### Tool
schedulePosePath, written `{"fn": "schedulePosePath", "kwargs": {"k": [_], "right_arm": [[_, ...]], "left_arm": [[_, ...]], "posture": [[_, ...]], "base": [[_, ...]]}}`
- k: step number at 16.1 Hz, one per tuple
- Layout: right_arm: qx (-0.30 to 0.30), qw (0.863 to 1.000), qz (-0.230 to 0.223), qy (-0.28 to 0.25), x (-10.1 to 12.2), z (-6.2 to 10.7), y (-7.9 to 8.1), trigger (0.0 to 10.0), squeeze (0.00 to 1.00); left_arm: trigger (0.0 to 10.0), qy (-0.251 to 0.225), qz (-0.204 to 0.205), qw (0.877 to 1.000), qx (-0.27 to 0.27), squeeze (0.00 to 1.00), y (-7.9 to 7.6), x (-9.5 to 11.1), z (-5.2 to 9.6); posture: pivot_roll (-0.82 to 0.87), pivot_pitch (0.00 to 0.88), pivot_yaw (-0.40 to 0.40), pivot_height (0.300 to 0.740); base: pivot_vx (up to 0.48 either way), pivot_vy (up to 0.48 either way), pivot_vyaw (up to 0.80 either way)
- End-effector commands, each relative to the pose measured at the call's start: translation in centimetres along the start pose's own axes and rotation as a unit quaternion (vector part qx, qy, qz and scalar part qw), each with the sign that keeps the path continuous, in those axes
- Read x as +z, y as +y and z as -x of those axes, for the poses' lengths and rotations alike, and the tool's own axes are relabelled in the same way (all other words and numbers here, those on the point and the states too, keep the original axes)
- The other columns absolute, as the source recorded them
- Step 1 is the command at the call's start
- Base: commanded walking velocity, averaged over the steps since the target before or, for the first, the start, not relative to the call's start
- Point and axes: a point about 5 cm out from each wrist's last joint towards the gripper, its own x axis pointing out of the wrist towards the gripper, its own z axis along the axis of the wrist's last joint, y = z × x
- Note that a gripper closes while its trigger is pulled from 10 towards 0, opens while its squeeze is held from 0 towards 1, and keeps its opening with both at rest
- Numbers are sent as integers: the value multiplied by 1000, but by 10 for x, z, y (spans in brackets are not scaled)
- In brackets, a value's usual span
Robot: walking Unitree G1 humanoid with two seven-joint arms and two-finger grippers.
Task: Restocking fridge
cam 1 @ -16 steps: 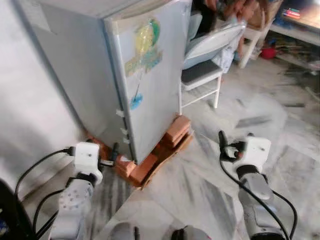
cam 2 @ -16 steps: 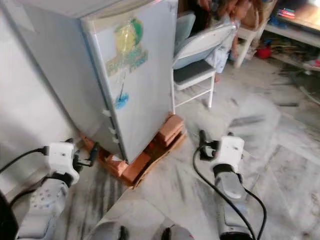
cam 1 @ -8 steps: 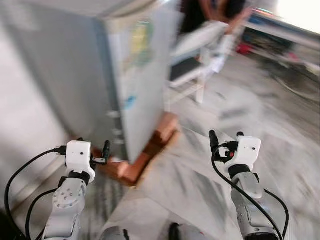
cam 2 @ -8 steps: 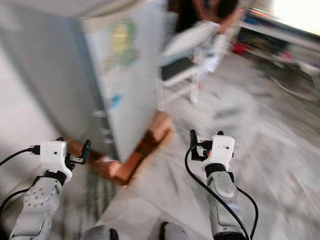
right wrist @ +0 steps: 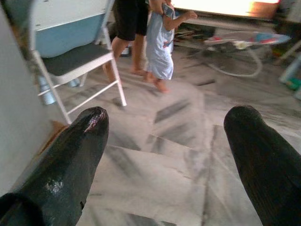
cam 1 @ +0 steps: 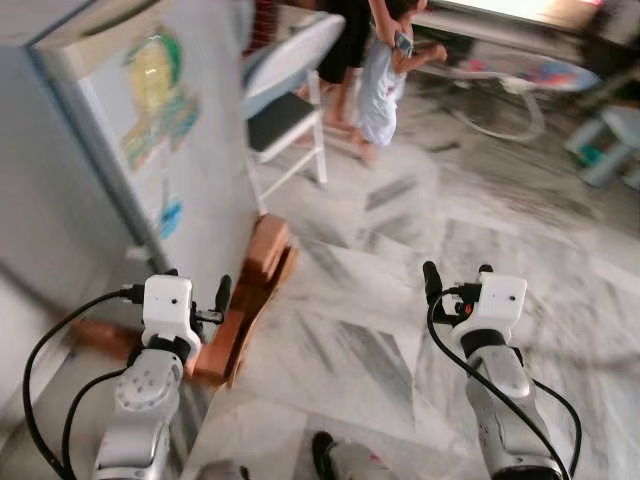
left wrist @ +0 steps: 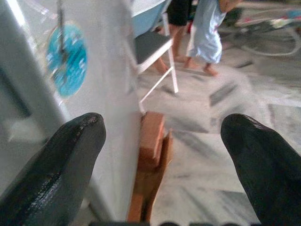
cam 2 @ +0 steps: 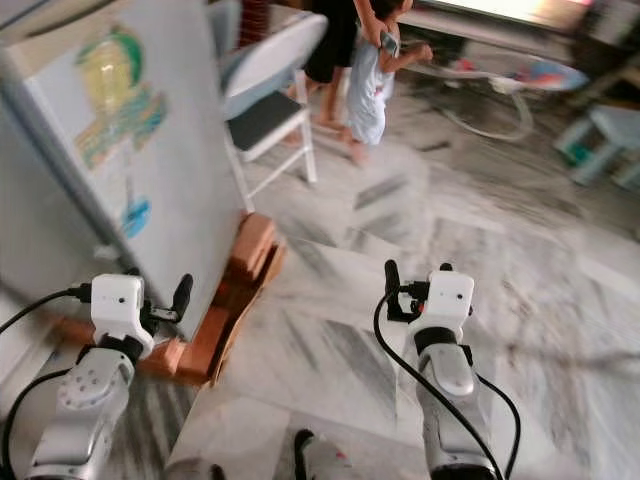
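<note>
The grey fridge (cam 1: 110, 190) stands at the left with its door closed, a yellow-green sticker (cam 1: 155, 85) and a small blue one on the door. It rests on red bricks (cam 1: 262, 250). My left gripper (cam 1: 200, 290) hovers low beside the fridge's front corner, open and holding nothing; the left wrist view (left wrist: 164, 136) looks past its fingers at the door and bricks. My right gripper (cam 1: 458, 275) is open over the marble floor, well to the right of the fridge, nothing between its fingers (right wrist: 70, 150).
A white folding chair (cam 1: 285, 105) stands just behind the fridge. A child in light blue (cam 1: 385, 75) and a person in black (cam 1: 345, 40) stand beyond it. A bouncer frame (cam 1: 500, 95) and a blue stool (cam 1: 608, 150) sit at the far right. Grey marble floor (cam 1: 380, 260) lies ahead.
The camera has swung right: the fridge has slid toward the picture's left, and the two people and more floor came into view. Both grippers keep the same raised, open posture.
</note>
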Motion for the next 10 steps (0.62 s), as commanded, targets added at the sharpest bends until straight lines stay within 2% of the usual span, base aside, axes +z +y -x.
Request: {"fn": "schedulePosePath", "kwargs": {"k": [1,4,10], "right_arm": [[-2,1000,0,-4,2,1,1,10000,0],[-2,1000,0,-5,2,2,1,10000,0],[-5,1000,0,-6,2,1,1,10000,0]], "left_arm": [[10000,5,-1,1000,-2,0,2,-3,1],[10000,4,-4,1000,-3,0,2,-2,1],[10000,-1,-3,1000,-5,0,1,0,0]], "posture": [[75,102,-59,740],[76,105,-58,740],[78,107,-57,740]], "base": [[0,352,-800],[0,0,-585],[0,0,0]]}}
